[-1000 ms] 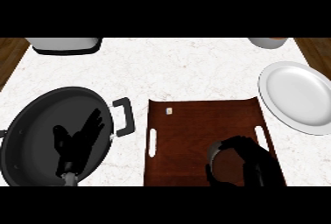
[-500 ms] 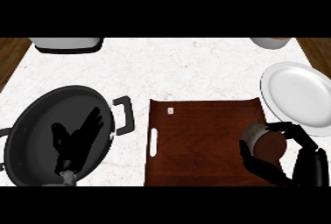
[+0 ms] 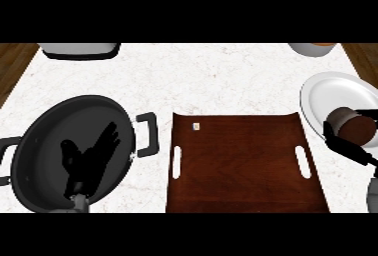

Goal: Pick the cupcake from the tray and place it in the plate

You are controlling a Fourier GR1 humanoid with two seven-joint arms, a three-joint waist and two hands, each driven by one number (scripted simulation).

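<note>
The cupcake [image 3: 354, 128], dark brown with a grey wrapper, is held in my right hand [image 3: 350, 149] at the view's right edge. The hand's fingers curl round it and hide its lower side. It hovers over the lower rim of the white plate [image 3: 332, 92], just right of the tray. The dark brown tray [image 3: 244, 170] lies at the middle of the counter with nothing on it but a small white mark near its top left corner. My left hand [image 3: 87, 161] rests open, fingers up, over the black pan at the left.
A black pan [image 3: 52, 135] with side handles fills the left of the counter, close to the tray's left edge. A white, box-like appliance stands at the back left and a small cup [image 3: 314, 48] at the back right. Wooden floor shows past both counter sides.
My right hand has carried the cupcake rightward and up, from over the tray's right part to the plate's lower rim. The left hand has stayed still.
</note>
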